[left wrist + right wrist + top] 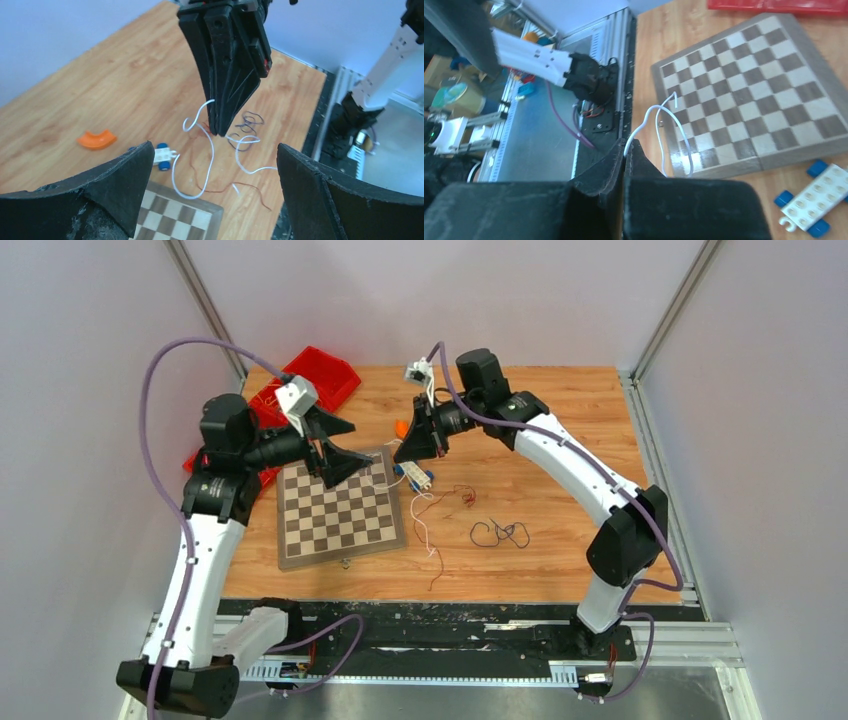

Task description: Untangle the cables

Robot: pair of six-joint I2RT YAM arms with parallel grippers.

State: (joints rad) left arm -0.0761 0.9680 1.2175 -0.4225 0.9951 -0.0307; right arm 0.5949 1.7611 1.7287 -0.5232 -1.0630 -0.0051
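Two grippers near chessboard [340, 515] | right gripper [220, 131] clenched on white cable [212, 152], which dangles toward the table [560, 440] | left gripper [345, 458] spread wide, holding nothing | dark red cable [215, 191] lies beside the white one | dark curled cable [500, 533] lies apart on the wood

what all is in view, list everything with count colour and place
table: one, wood, under everything
chessboard: one, brown and cream, near left
trays: seemingly two, red, far left
curved piece: one, orange, far middle
wheeled block: one, white and blue, beside chessboard
white cable: one, white, hanging from right gripper
red cable: one, dark red, loose beside chessboard
dark cables: small bunch, black-purple, right of middle
left gripper: one, black, open above chessboard's far edge
right gripper: one, black, shut on white cable
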